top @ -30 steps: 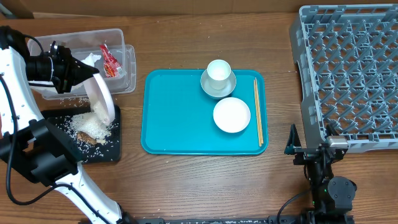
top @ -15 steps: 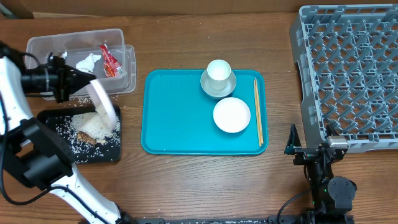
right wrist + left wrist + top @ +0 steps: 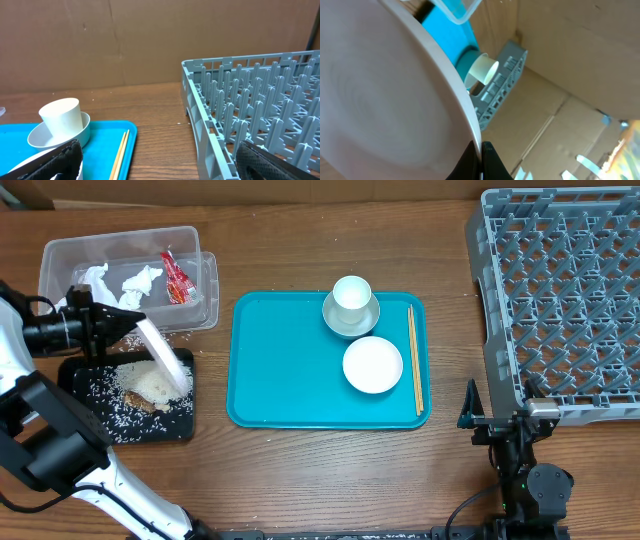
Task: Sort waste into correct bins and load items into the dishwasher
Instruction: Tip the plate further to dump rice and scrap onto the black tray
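Overhead, our left gripper [image 3: 128, 323] clamps the white plate [image 3: 165, 358] by its rim at the desk's [image 3: 300, 470] left edge; we judge it stiff, slick, breakable, while the right gripper [image 3: 498, 418] gapes.

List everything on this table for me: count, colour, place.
black tray: one, black, far left
plate: one, white, tilted over black tray
rice: pile plus grains, white, black tray
food piece: one, brown, by rice
tub: one, clear, behind black tray
tissues: two, white, in tub
wrapper: one, red, in tub
teal tray: one, teal, centre
grey-green bowl: one, grey-green, teal tray
cup: one, white, in grey-green bowl
white bowl: one, white, teal tray
chopsticks: pair, wooden, teal tray's right edge
dish rack: one, grey, far right
left tool: one, black, shut on plate
right tool: one, black, open, by dish rack
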`<action>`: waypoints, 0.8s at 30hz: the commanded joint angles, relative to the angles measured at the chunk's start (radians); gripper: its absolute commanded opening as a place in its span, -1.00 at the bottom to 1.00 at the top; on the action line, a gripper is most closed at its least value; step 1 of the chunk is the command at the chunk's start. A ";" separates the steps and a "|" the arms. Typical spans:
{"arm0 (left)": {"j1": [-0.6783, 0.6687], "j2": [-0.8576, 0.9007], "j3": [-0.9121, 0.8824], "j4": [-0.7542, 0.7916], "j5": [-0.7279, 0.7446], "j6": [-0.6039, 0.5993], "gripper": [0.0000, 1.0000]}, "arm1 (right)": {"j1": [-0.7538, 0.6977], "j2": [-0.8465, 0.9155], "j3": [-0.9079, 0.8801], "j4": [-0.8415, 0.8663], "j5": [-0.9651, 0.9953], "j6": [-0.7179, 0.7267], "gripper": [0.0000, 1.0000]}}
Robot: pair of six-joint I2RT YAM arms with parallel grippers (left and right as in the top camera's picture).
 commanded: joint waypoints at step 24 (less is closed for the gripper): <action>0.126 -0.114 -0.058 -0.004 0.177 0.157 -0.92 | 0.000 -0.008 -0.010 0.006 0.006 -0.004 1.00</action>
